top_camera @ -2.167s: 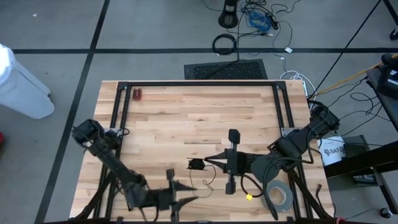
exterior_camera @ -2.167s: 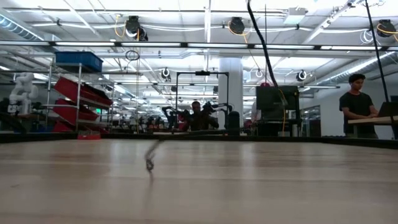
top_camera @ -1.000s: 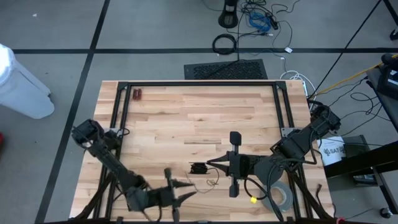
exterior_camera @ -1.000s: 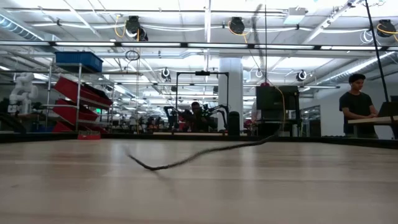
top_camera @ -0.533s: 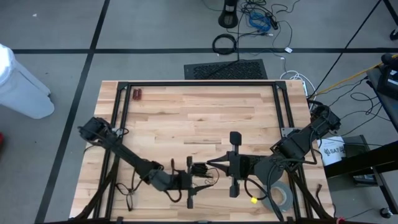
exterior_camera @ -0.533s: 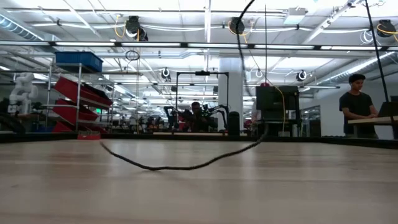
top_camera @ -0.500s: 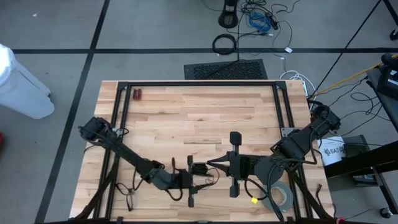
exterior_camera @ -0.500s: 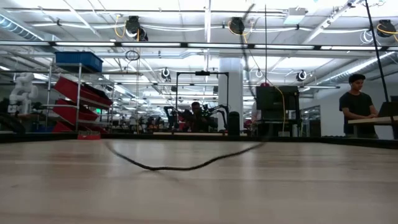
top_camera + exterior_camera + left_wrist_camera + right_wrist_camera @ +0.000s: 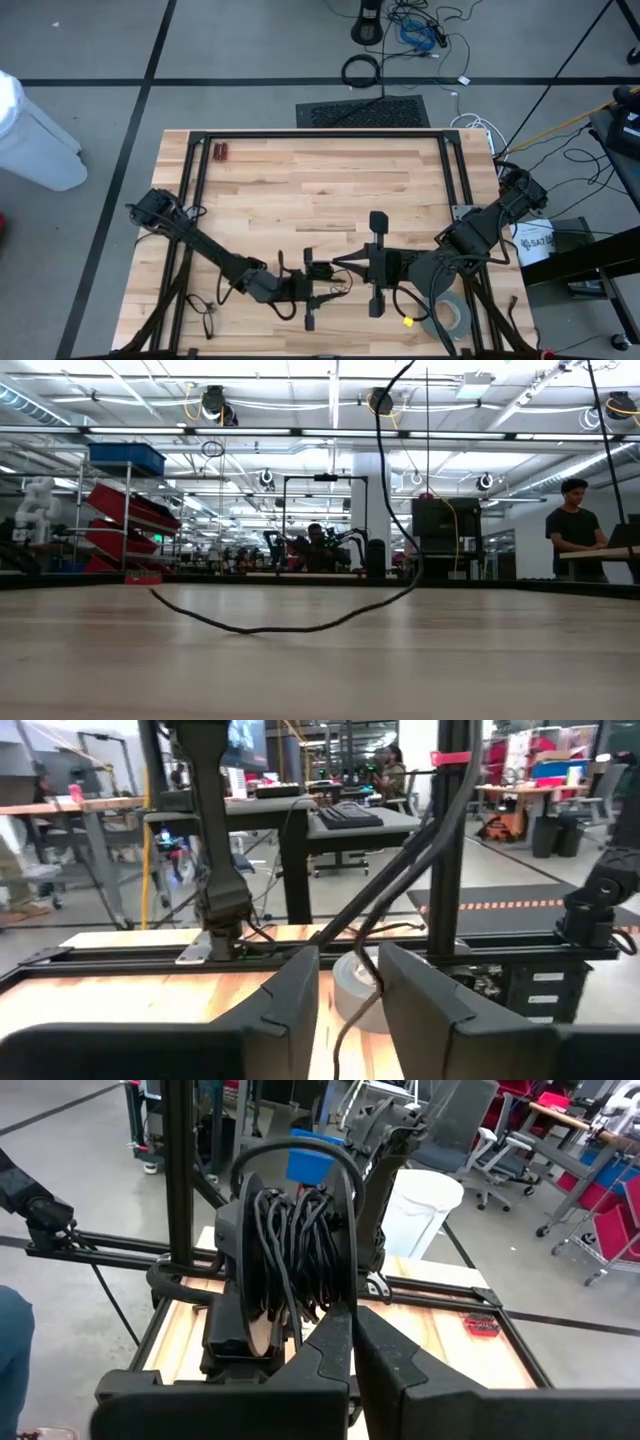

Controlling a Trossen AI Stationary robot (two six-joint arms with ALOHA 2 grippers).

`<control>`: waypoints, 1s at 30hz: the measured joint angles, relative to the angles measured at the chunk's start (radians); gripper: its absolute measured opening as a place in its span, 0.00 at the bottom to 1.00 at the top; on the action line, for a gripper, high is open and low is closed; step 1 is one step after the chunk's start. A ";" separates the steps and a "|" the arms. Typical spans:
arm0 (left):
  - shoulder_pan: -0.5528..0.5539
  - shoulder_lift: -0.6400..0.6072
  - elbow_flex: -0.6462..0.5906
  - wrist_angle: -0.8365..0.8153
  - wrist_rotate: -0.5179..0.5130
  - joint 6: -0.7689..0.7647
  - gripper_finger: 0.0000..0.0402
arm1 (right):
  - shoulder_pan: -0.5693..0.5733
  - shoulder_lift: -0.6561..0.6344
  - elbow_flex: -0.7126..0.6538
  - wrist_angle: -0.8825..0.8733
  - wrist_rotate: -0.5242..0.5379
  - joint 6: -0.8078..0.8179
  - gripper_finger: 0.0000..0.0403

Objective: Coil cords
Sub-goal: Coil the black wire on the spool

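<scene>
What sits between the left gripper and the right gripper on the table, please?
The small black cord bundle lies between the left gripper and the shut right gripper, as seen in the high view.

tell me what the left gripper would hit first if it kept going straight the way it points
Most likely the coiled cord pinched by the right gripper. In the high view the left gripper points across the table toward the right arm, with the bundle just ahead and slightly off line. Farther along lies the grey tape roll.
</scene>
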 joint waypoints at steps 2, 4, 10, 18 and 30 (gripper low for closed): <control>-0.002 0.000 0.000 0.000 -0.028 0.001 0.23 | 0.000 0.000 0.000 0.000 0.000 0.008 0.00; -0.001 0.000 0.000 -0.011 -0.039 0.021 0.15 | 0.000 0.000 0.000 0.002 0.000 0.010 0.00; -0.005 0.000 0.000 -0.147 -0.167 0.026 0.03 | 0.005 0.000 0.000 0.005 0.000 0.024 0.00; -0.071 -0.094 0.000 -0.457 -0.303 -0.076 0.01 | 0.034 0.000 0.000 -0.063 0.001 0.089 0.00; -0.178 -0.298 0.001 -1.137 -0.331 -0.515 0.01 | 0.115 0.001 -0.001 -0.243 0.077 0.327 0.00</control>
